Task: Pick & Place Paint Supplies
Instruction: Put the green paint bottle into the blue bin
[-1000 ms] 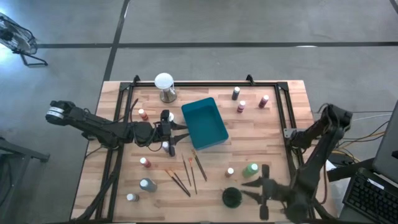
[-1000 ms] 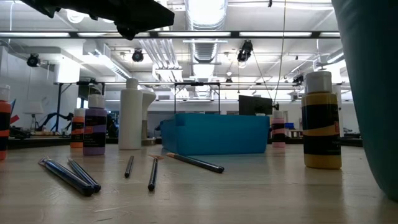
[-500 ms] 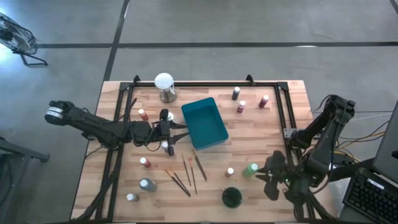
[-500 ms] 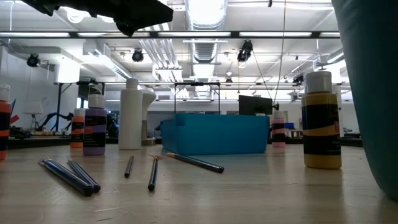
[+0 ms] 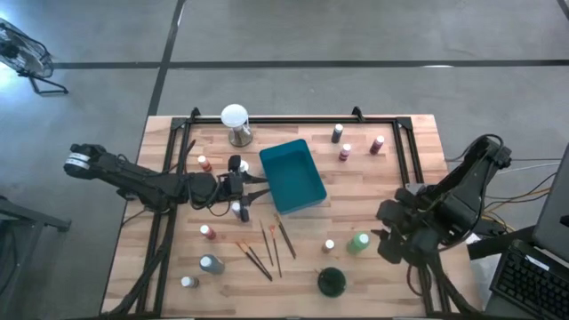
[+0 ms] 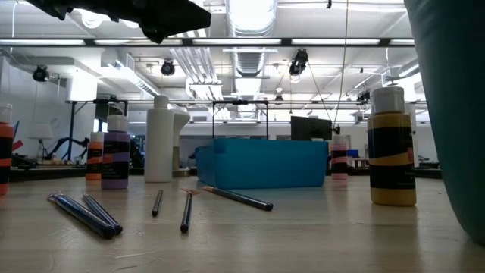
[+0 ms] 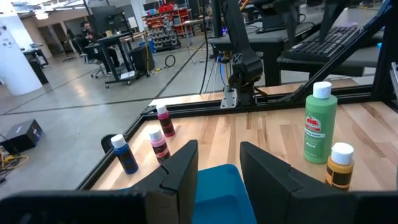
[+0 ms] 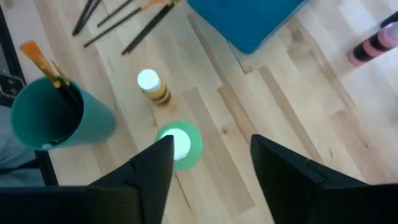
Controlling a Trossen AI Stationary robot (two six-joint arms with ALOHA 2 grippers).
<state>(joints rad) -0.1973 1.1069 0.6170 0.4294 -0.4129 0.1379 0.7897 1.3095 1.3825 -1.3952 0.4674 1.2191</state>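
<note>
My left gripper (image 5: 255, 189) (image 7: 217, 154) hovers open at the left edge of the teal tray (image 5: 292, 176), with a small bottle on either side of it (image 5: 236, 165) (image 5: 236, 210). My right gripper (image 5: 384, 235) (image 8: 211, 155) is open above the table, pointing down, just right of the upright green bottle (image 5: 358, 242) (image 8: 179, 144). A small yellow bottle (image 5: 329, 245) (image 8: 150, 84) stands beside the green one. Several brushes (image 5: 267, 249) (image 6: 182, 208) lie flat on the wood. More small bottles stand at left (image 5: 207, 231) and at the far side (image 5: 345, 152).
A teal cup (image 5: 332, 282) (image 8: 57, 119) holding brushes stands near the table's near edge. The white globe on its metal base (image 5: 235, 123) sits at the far edge. Black frame rails (image 5: 402, 151) run along the table's sides. Bare wood lies between tray and right rail.
My right gripper has risen from beside the teal cup at the near edge and swung toward the far edge, ending beside and above the green bottle. Its fingers stay open. The left arm and all objects have kept still.
</note>
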